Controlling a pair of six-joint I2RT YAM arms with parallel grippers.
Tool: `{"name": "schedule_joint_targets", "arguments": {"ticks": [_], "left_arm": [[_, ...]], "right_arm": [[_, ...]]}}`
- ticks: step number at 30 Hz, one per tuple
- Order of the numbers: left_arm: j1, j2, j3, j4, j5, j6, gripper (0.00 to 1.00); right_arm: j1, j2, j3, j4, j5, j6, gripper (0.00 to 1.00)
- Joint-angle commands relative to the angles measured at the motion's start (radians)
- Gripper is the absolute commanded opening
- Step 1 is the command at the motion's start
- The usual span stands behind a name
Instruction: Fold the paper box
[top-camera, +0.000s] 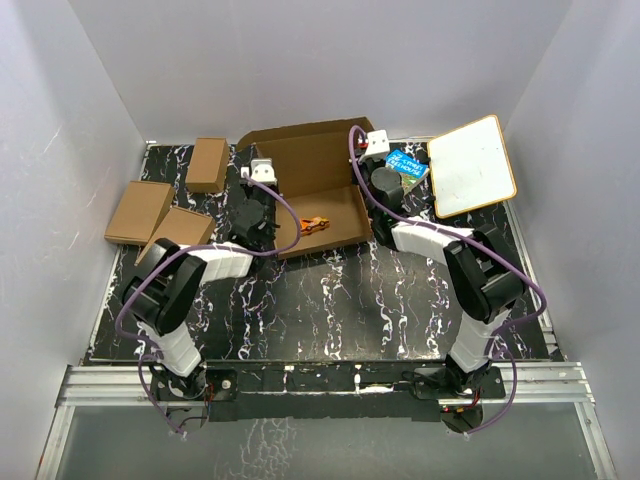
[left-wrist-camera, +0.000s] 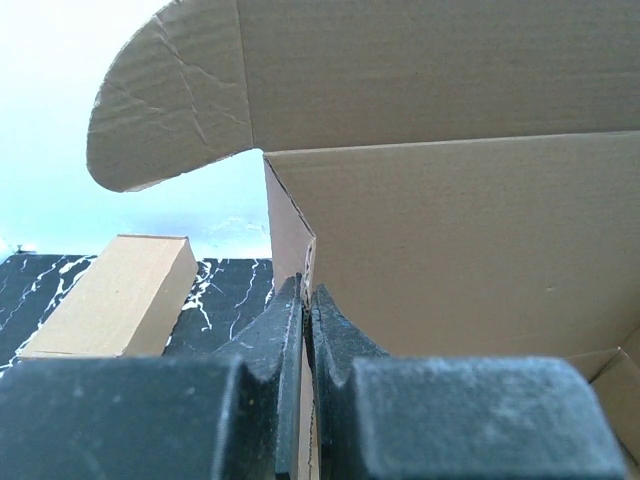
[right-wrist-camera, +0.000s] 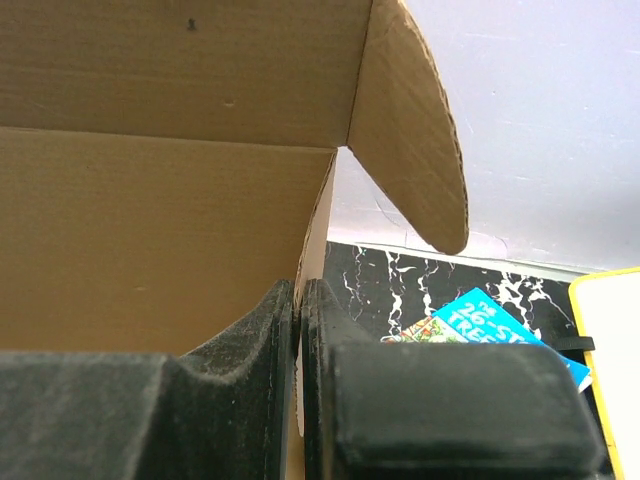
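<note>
The paper box (top-camera: 312, 190) is a brown corrugated mailer standing open at the back middle of the table, its lid raised. My left gripper (top-camera: 262, 183) is shut on the box's left side wall (left-wrist-camera: 290, 240), the thin cardboard edge pinched between the two black fingers (left-wrist-camera: 275, 330). My right gripper (top-camera: 370, 165) is shut on the right side wall (right-wrist-camera: 318, 240) in the same way. Rounded lid flaps (left-wrist-camera: 165, 110) (right-wrist-camera: 415, 120) hang over both walls. In the wrist views, my left gripper (left-wrist-camera: 307, 288) and my right gripper (right-wrist-camera: 298, 285) each show the wall's edge running into the jaws.
Three smaller folded cardboard boxes (top-camera: 208, 163) (top-camera: 138, 210) (top-camera: 180, 228) lie at the left. A blue book (top-camera: 407, 165) and a white board with a yellow rim (top-camera: 472, 165) lie at the right. A small orange object (top-camera: 315, 225) rests inside the paper box.
</note>
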Motion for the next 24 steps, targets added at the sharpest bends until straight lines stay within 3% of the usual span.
{"name": "schedule_joint_targets", "arguments": {"ticks": [1,8,24], "left_arm": [[-0.04,0.036,-0.016,0.154,0.25,0.017,0.0],[-0.039,0.043,-0.062,0.165,0.304,-0.006,0.0],[-0.04,-0.003,-0.195,0.18,0.344,-0.095,0.0]], "right_arm": [[0.058,0.028,-0.028,0.278,-0.157,0.043,0.08],[0.057,0.034,-0.137,0.387,-0.163,0.074,0.08],[0.057,-0.013,-0.305,0.452,-0.199,0.082,0.13]]}}
